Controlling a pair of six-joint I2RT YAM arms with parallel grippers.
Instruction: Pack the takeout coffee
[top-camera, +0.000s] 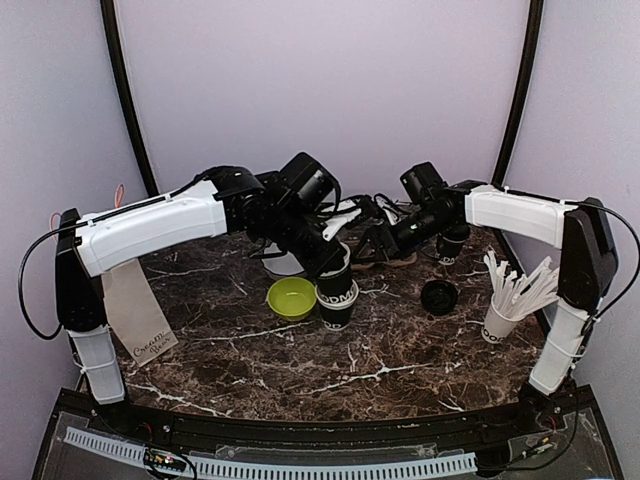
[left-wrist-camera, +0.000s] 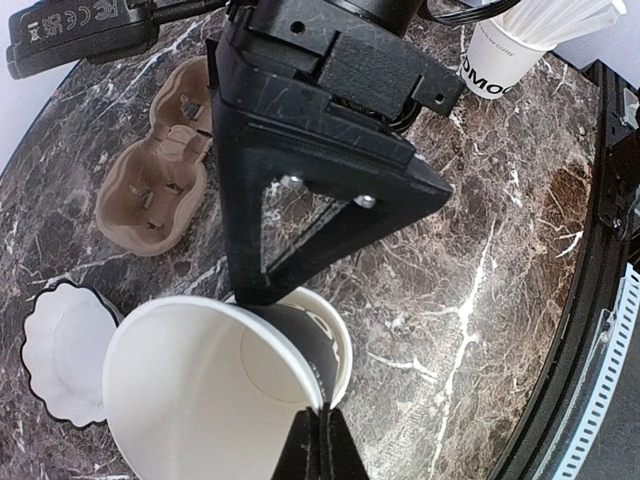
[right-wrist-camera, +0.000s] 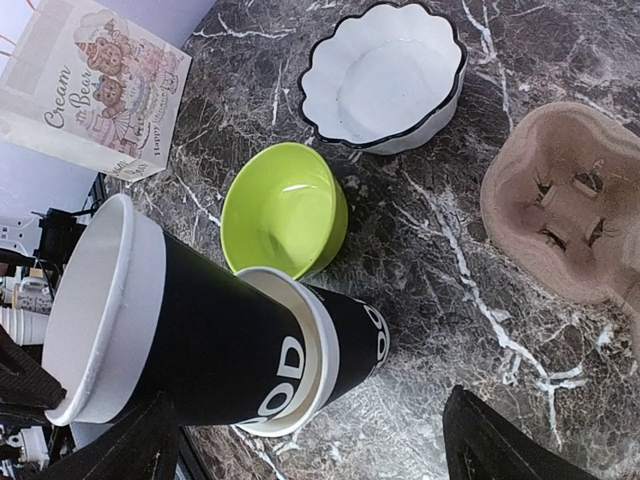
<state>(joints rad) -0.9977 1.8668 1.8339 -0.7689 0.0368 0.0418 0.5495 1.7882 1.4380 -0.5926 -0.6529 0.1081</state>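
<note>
I judge stacking: left gripper (left-wrist-camera: 312, 405) clamps top cup (left-wrist-camera: 190, 390) by its wall, right gripper (right-wrist-camera: 315, 450) gapes empty; next, lower it in and let go.

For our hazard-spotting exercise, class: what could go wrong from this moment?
The left gripper pinches only the rim of a tilted lidless black paper cup nested in a second black cup; lowering it may push that lower cup over. The lime-green bowl stands right beside them, so a toppling cup could knock it.

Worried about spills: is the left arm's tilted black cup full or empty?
Empty: the left wrist view looks into the lidless black cup, showing only bare white inside.
</note>
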